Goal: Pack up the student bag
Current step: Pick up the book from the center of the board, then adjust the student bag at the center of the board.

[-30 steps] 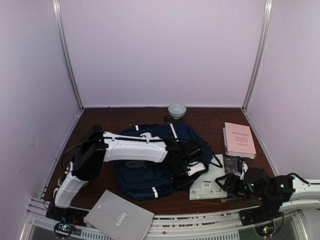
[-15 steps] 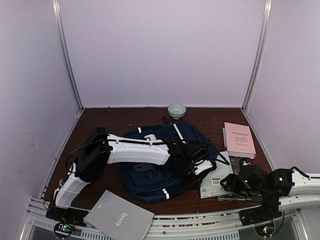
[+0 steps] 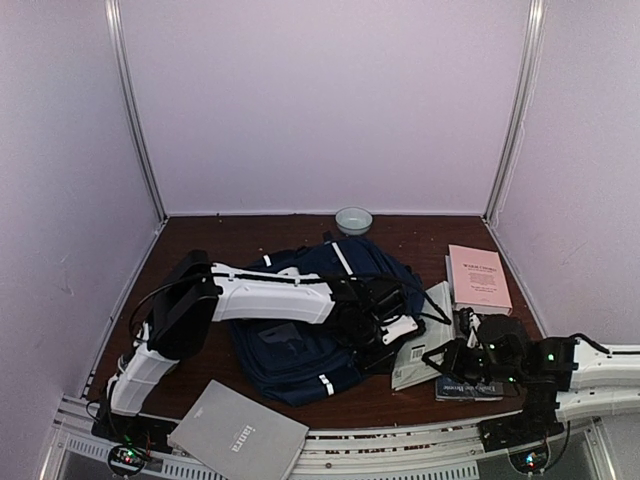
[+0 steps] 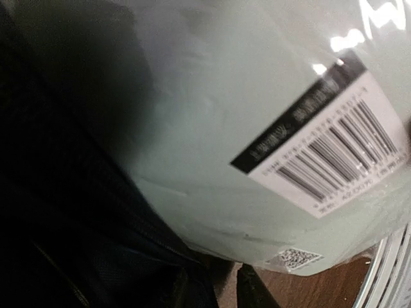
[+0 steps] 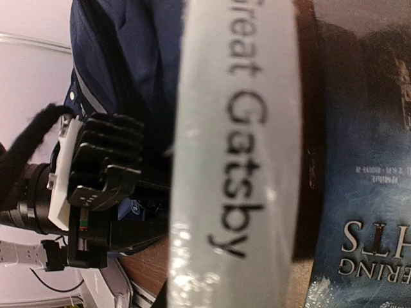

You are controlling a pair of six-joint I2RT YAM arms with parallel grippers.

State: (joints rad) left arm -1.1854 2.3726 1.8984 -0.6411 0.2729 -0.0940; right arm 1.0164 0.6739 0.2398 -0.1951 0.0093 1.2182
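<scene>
The student bag [image 3: 300, 325], navy with white stripes, lies mid-table; its dark fabric fills the left of the left wrist view [image 4: 64, 224]. My left gripper [image 3: 388, 328] is shut on the bag's right edge. Only one dark finger [image 4: 250, 292] shows beside the fabric. A pale green book [image 3: 425, 340] marked "Great Gatsby" [image 5: 237, 160] stands tilted on its edge against the bag's right side. Its barcoded back cover [image 4: 244, 128] faces the left wrist camera. My right gripper [image 3: 452, 356] is shut on this book from the right.
A dark blue book [image 3: 468, 388] lies under the right gripper, and its cover [image 5: 366, 192] shows in the right wrist view. A pink book [image 3: 478, 278] lies at the right. A small bowl [image 3: 353, 220] stands by the back wall. A grey notebook [image 3: 238, 432] overhangs the near edge.
The pale green book lay flat; now the right gripper has closed on it and tipped it up on edge toward the bag. The bag shifted right, then back a little, with the left gripper.
</scene>
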